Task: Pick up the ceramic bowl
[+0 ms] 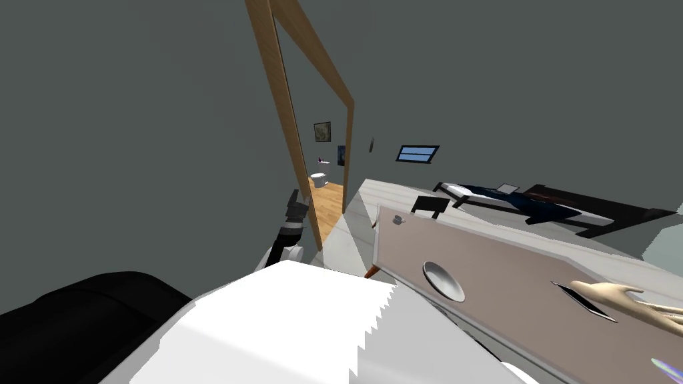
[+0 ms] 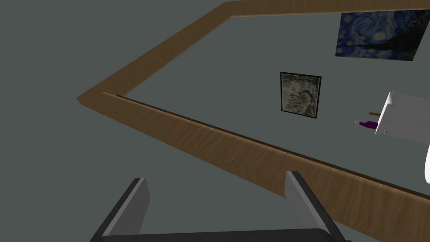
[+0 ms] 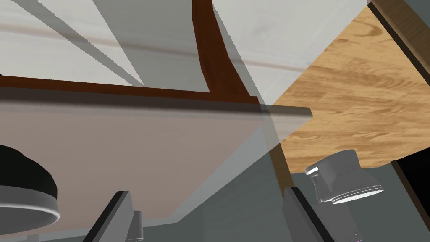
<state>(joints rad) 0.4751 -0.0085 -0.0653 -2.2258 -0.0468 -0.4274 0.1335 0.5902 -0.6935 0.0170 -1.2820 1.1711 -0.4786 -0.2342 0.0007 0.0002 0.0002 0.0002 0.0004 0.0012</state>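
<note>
Right pincer [image 3: 205, 191], released and empty, sits by the pinkish tabletop [image 1: 520, 287] edge. Shallow grey bowl [image 1: 443, 281] rests on that tabletop, on the robot's right (likely the nearer arm's reach). Left pincer [image 2: 217, 176], also released, faces a wooden door frame [image 2: 210, 143].

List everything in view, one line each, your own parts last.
bowl: one, grey, on the table near me
table: one, taupe top, right of the doorway
small object: one, grey, table's far corner
bed: one, dark blue cover, beyond the table
door frame: one, wooden, ahead
toilet: one, white, through the doorway
pictures: two, one grey-brown, one blue, wall beyond the doorway
left gripper: one, grey fingers open, facing the door frame
right gripper: one, grey fingers open, facing the table
</note>
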